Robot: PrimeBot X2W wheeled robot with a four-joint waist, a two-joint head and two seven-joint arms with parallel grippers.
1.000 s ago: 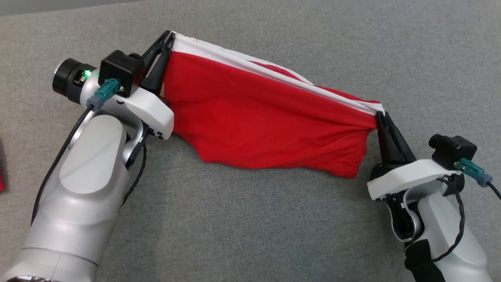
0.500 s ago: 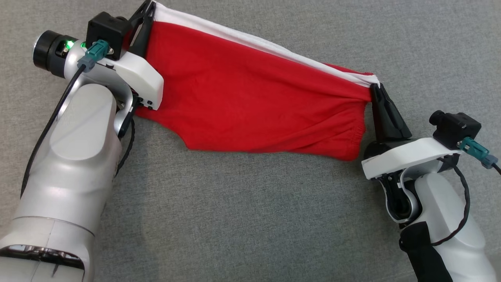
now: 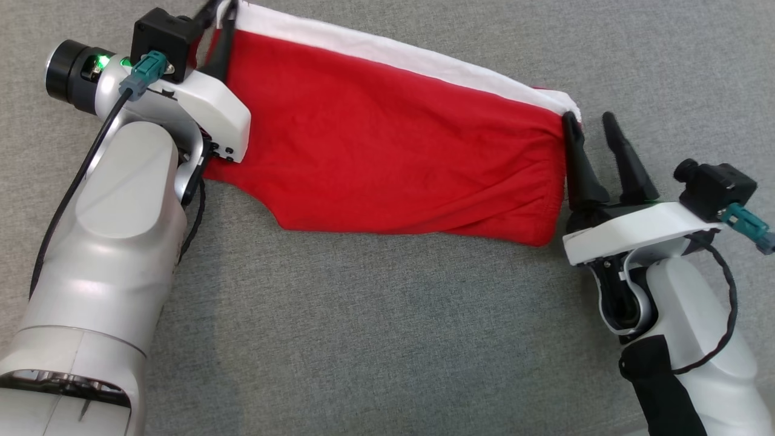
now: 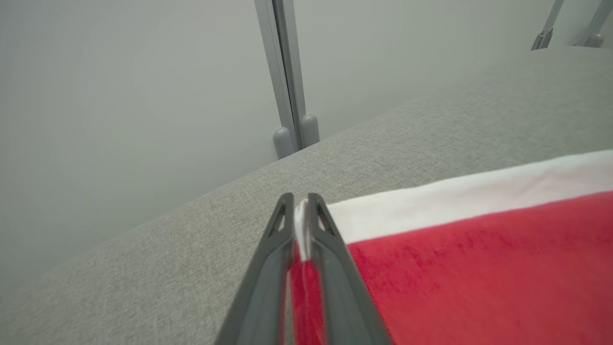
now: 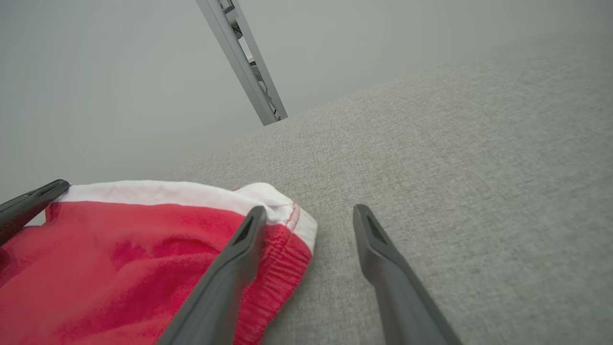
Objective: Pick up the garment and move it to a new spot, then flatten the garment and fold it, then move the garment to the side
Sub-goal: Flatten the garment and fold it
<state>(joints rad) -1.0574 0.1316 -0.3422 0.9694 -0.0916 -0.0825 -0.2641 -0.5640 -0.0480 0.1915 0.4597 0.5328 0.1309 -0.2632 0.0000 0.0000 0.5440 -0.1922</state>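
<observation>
While the left gripper (image 4: 300,211) opens around one corner of the garment (image 3: 393,133), the right gripper (image 3: 587,116) gapes beside another.

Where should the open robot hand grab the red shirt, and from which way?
Probably the white-banded corner of the red fabric shirt, coming from the robot's right side. That corner sticks out next to the open right gripper, its stitched hem gives something to pinch, and the left gripper is opening around the opposite corner.

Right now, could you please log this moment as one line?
left tool opening around red jersey garment with white edge | right tool open beside its corner | garment lying on grey fabric surface
</observation>
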